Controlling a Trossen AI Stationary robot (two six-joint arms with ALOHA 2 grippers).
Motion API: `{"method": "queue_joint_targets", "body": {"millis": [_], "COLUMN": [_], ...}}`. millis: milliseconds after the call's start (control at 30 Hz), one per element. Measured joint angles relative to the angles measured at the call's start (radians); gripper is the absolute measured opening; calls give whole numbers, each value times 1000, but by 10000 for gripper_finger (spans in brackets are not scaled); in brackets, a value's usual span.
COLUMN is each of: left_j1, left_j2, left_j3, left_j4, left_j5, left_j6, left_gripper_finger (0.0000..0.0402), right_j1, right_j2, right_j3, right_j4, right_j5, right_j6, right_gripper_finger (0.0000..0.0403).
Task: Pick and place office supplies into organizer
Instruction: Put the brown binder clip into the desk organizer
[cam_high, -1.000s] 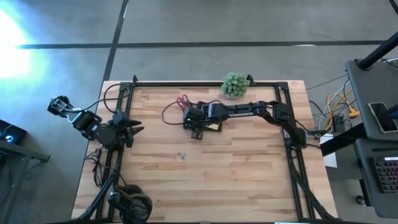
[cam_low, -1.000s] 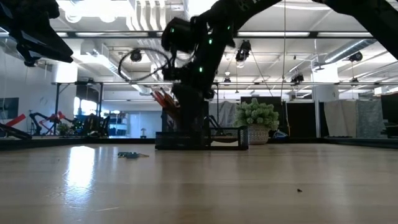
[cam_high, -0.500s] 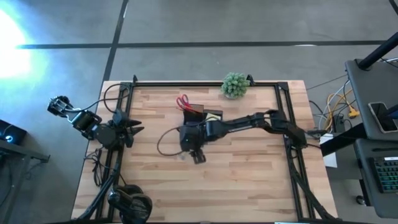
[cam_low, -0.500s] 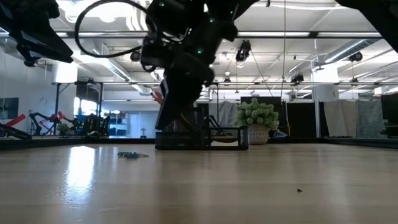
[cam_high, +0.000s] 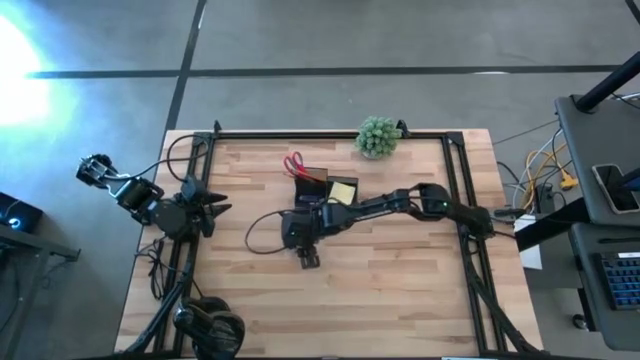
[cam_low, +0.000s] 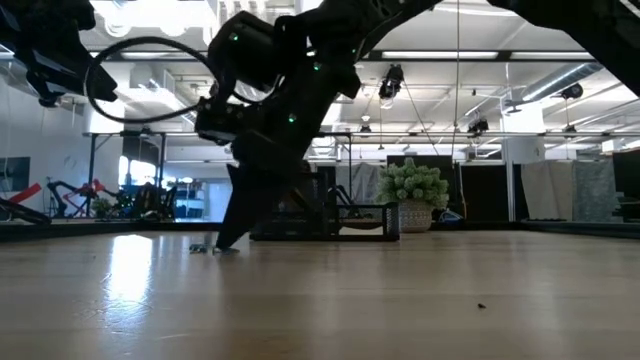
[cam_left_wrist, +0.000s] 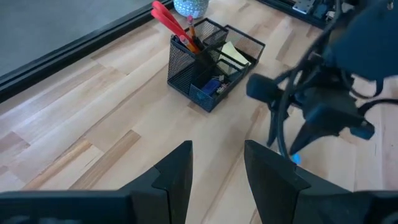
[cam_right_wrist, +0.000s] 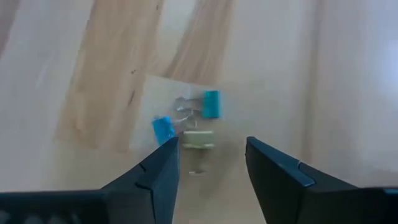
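right gripper (cam_right_wrist: 208, 171): low over table (cam_high: 400, 290) centre, fingers part open above small blue clips (cam_right_wrist: 211, 104), nothing held | clips: loose on the wood, well short of organizer (cam_high: 325, 186) | organizer: near far edge, red-handled scissors (cam_left_wrist: 169, 20) and yellow pad (cam_high: 342, 190) inside | left gripper (cam_high: 210, 212): at left edge, fingers apart, empty

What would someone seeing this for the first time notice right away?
The right gripper hangs open just above a small cluster of blue binder clips at mid-table. Behind it stands the black mesh organizer, with red-handled scissors upright in it and a yellow sticky-note pad inside. The left gripper waits at the table's left edge.
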Motion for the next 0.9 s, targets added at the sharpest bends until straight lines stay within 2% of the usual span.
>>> {"method": "queue_joint_targets", "body": {"millis": [467,900], "left_j1": [0,0], "left_j2": [-1,-2], "left_j3": [0,0], "left_j4": [-1,-3], "left_j5": [5,5], "left_j6": [2,4], "left_gripper_finger": [130,130], "right_j1": [15,18], "right_j2": [32,33], "right_j3": [24,2], "right_j4": [-1,22], "right_j5": [2,64], "right_j6": [17,29], "right_gripper_finger": [161,62]}}
